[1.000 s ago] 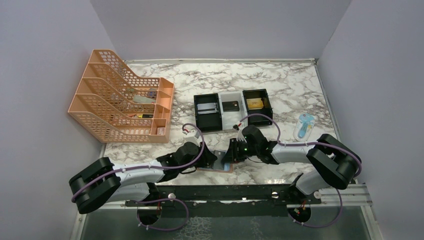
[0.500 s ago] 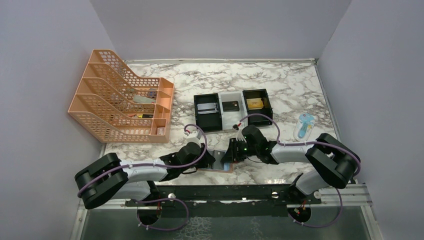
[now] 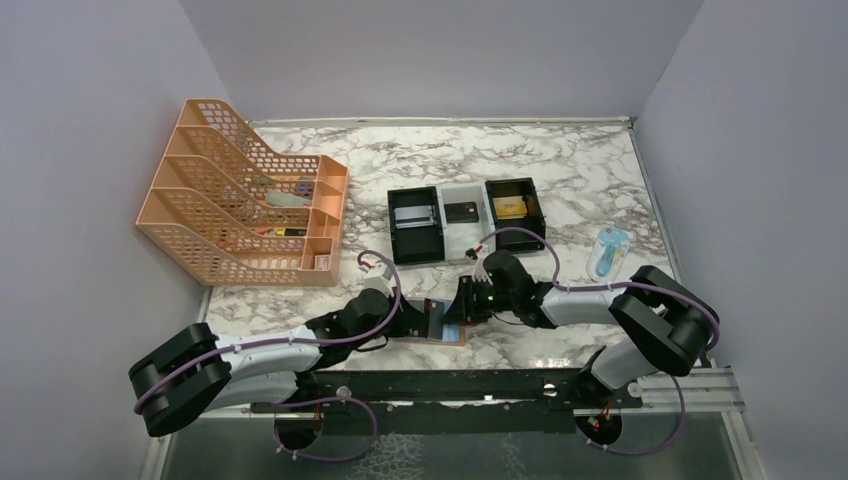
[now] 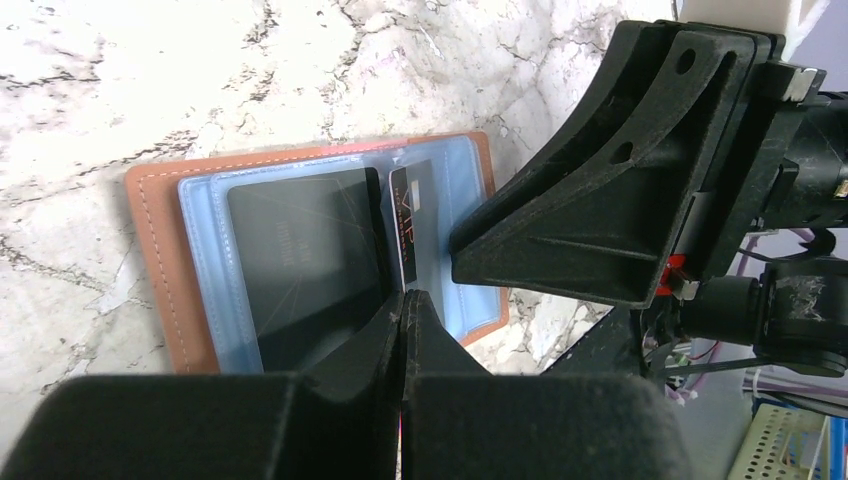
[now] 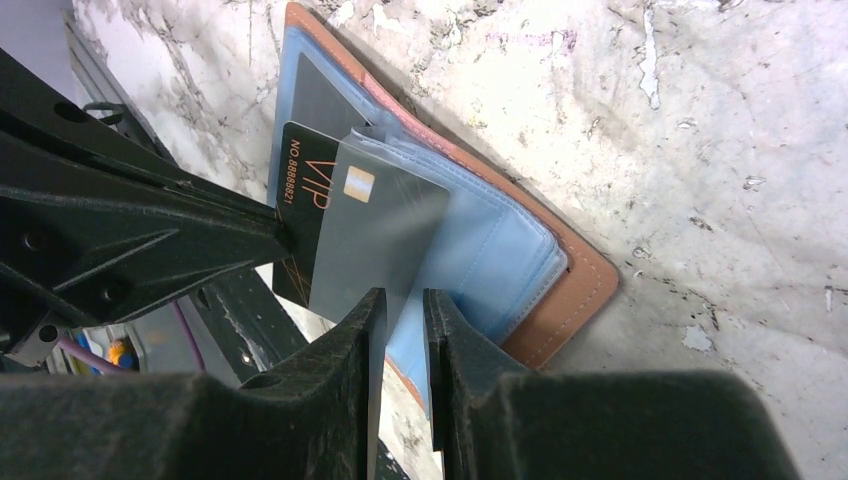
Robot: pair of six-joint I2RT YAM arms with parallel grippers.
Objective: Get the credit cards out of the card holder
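While card holder (image 4: 150, 265) lies open flat, blue lining up, black VIP card (image 4: 410, 232) stands partly out of its centre fold, long axis running along fold, across line to left gripper (image 4: 405, 305). Left jaws clenched on card's near long edge; judged pull line directly away from holder. Right gripper (image 5: 405, 310) on holder's opposite side, jaws nearly closed; which bears grip, a card, clear sleeve or holder's leaf, cannot tell. Second black card (image 4: 300, 260) pocketed in holder leaf farther from right gripper.
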